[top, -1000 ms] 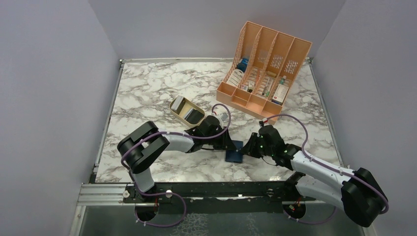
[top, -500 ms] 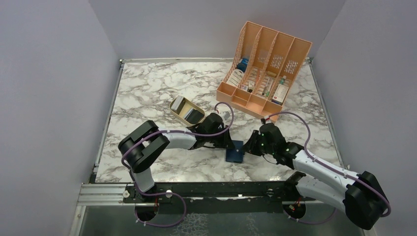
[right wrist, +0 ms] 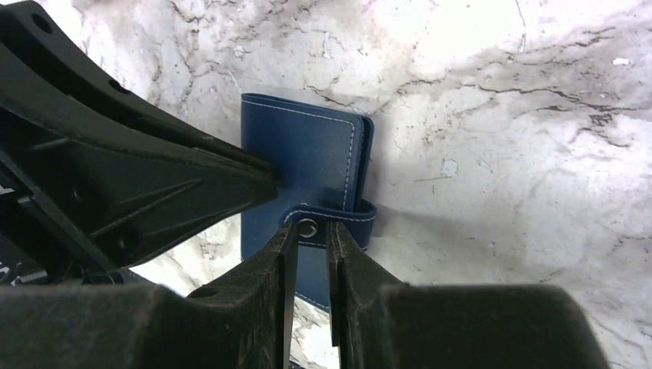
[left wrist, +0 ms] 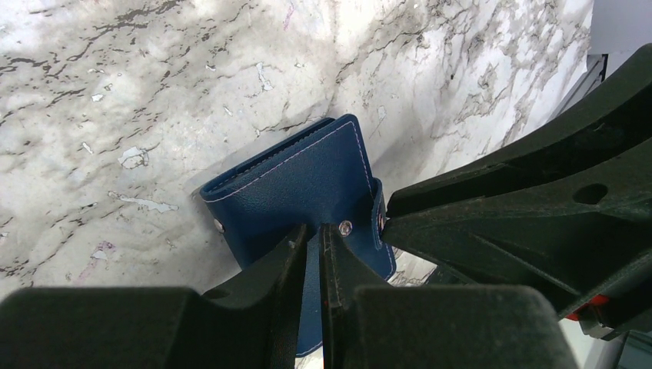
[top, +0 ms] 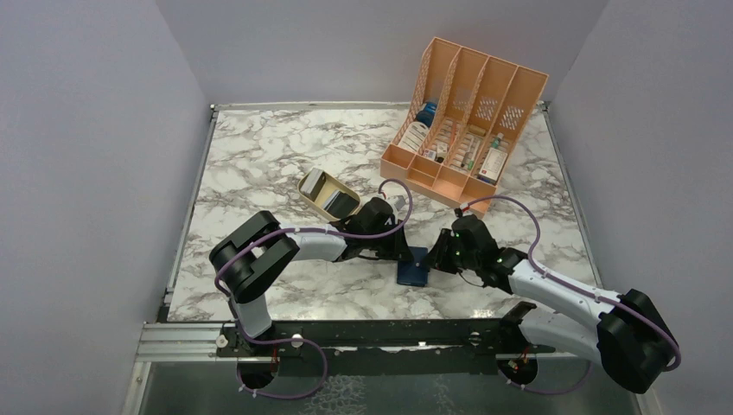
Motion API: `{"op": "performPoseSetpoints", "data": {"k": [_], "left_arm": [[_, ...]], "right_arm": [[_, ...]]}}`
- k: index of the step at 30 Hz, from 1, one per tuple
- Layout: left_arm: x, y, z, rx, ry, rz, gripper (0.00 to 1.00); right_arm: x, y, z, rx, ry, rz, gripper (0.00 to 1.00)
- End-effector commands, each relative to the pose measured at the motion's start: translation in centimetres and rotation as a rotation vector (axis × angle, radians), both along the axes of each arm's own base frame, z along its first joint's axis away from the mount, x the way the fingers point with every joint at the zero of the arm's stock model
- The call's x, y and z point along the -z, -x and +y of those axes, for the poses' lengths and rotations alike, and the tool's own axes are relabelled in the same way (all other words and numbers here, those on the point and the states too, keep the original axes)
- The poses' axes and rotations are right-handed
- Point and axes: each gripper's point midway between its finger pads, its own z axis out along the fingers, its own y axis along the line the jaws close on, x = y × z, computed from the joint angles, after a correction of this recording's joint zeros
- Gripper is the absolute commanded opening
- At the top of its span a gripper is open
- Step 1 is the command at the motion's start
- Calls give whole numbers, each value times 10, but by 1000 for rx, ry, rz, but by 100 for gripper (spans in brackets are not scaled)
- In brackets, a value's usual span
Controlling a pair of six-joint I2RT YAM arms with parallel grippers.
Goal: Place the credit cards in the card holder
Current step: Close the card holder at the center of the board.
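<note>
two robot arms meet over a navy card holder [top: 413, 268] lying shut on the marble tabletop [top: 259, 156], near the front edge, apparently to undo its clasp before any cards go in. the left end effector [left wrist: 317, 234] presses in at the cover beside a snap stud, fingers almost together; whether it pinches the leather cannot be told. the right end effector [right wrist: 309, 231] sets its narrowly parted fingers at the strap [right wrist: 342, 215], right at the snap button [right wrist: 307, 228], but a real grasp cannot be confirmed. working from opposite sides likely lets one arm steady the holder while the other tugs the strap. the credit cards [top: 321, 185] wait in a gold tin [top: 302, 180] just behind the left arm, well short of the peach file rack [top: 462, 112].
</note>
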Motion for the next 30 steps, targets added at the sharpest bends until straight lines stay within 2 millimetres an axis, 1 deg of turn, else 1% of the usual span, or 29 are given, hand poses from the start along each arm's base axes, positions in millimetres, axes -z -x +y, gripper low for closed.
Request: {"op": "performPoseSetpoints", "data": {"k": [1,5,10,16,20,25,30], "left_arm": [[26,5,14,5,-102,26,16],[26,6,14,4,-101,28,16],[26,6,14,3,-100,31,16],[25,5,12,-2,-93,37,16],[24,5,10,0,-88,39,16],[25,5,10,-3,-91,41,16],[24,5,11,-3,-92,39,16]], "right_arm": [[-7,-9,7,-35,-19,-53,21],[-2,-9,7,-49,-8,-51,20],[0,-8,14,-87,-22,-46,19],[10,-2,20,-136,-32,-15,18],[11,1,23,-154,-44,-1,15],[7,3,23,-171,-44,-7,14],[9,9,17,-194,5,27,13]]}}
